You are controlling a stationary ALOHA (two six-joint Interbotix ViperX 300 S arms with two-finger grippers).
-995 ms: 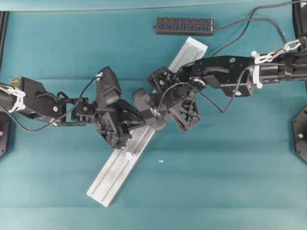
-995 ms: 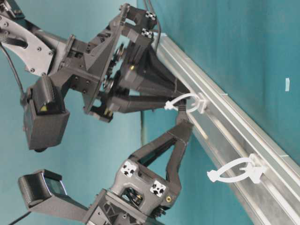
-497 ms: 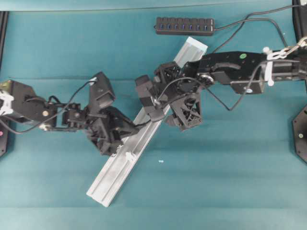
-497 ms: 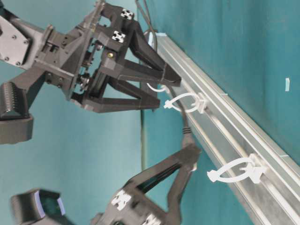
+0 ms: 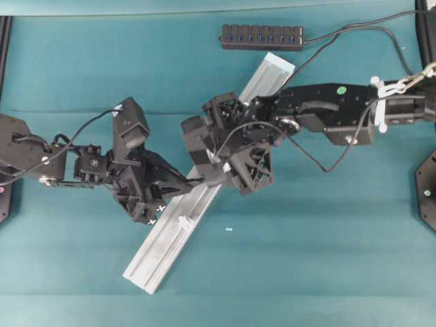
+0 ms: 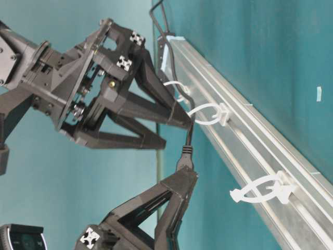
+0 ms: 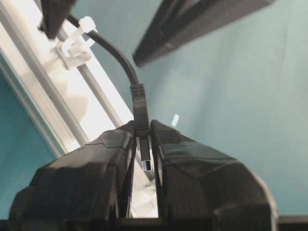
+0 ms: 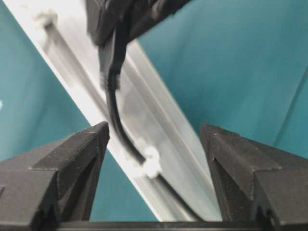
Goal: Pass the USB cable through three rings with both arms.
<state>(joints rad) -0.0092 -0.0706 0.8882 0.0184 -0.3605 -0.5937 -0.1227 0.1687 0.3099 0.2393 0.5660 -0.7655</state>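
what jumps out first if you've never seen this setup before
Two black arms meet over a long silver rail lying diagonally on the teal table. The left pincer is shut on the plug of the USB cable, which has come out of a whitish ring on the rail. The right pincer hangs open above the cord, and another ring lower along the rail has no cable in it.
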